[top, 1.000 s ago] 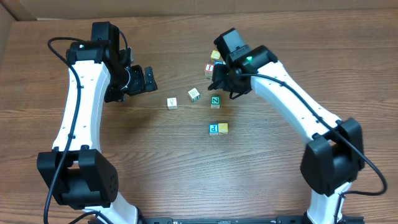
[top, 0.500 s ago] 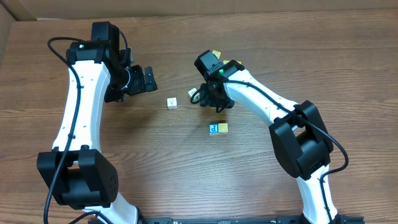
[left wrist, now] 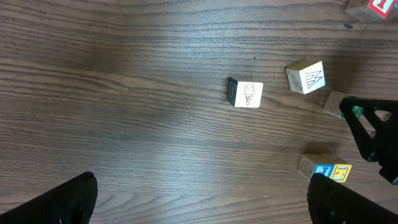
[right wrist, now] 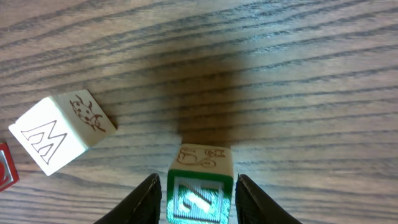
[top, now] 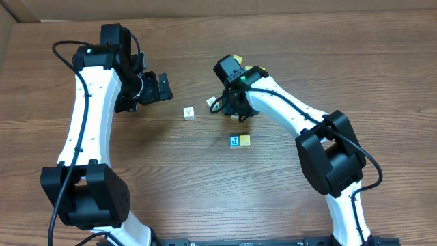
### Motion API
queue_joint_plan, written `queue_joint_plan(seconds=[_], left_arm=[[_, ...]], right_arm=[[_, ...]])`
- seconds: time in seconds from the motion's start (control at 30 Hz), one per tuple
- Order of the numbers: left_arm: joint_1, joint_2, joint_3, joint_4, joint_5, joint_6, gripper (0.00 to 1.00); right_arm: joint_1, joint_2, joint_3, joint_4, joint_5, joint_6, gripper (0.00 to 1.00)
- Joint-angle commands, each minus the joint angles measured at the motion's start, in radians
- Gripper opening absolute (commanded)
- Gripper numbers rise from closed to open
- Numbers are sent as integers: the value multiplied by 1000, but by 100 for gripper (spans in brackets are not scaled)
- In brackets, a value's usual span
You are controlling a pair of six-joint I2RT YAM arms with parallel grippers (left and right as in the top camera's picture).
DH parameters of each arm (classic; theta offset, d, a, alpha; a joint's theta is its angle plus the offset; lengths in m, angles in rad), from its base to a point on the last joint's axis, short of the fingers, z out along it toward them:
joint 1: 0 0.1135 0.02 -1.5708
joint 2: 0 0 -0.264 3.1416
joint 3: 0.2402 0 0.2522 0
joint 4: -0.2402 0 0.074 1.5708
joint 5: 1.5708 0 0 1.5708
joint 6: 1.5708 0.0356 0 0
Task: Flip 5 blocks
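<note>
A green block with a white Z point(right wrist: 199, 194) sits on the table between my right gripper's point(right wrist: 199, 204) fingers point(right wrist: 148, 199), with a thin gap showing on each side. In the overhead view the right gripper point(top: 232, 109) covers that block. A whitish block marked M point(right wrist: 59, 132) point(top: 212, 102) lies just left of it. Another whitish block, with an ice-cream drawing point(left wrist: 248, 94) point(top: 189, 113), lies further left. A teal block point(top: 234, 141) and a pale yellow block point(top: 244, 140) touch side by side nearer the front. My left gripper point(top: 153, 87) hangs wide open and empty, apart from the blocks.
A red-faced cube point(left wrist: 373, 6) point(right wrist: 5, 169) lies beyond the M block. Another small yellowish cube point(top: 237, 60) shows behind the right arm. The brown wooden table point(top: 171, 178) has a cardboard wall along its far edge.
My right gripper has moved left and down over the green Z block, and its fingers have narrowed around it. The left arm has not moved.
</note>
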Motion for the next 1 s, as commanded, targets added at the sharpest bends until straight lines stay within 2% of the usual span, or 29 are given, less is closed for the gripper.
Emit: queue_joint_plan(seconds=[0.0, 0.5, 0.7, 0.97], left_arm=[[0, 13, 20, 0, -6, -10, 100], [0, 13, 20, 0, -6, -10, 100], [0, 13, 20, 0, -6, -10, 100], [0, 13, 20, 0, -6, -10, 100]], right_arm=[[6, 6, -35, 29, 18, -3, 40], [4, -34, -20, 5, 18, 0, 39], [6, -79, -14, -31, 10, 0, 35], [23, -91, -14, -43, -153, -1, 35]])
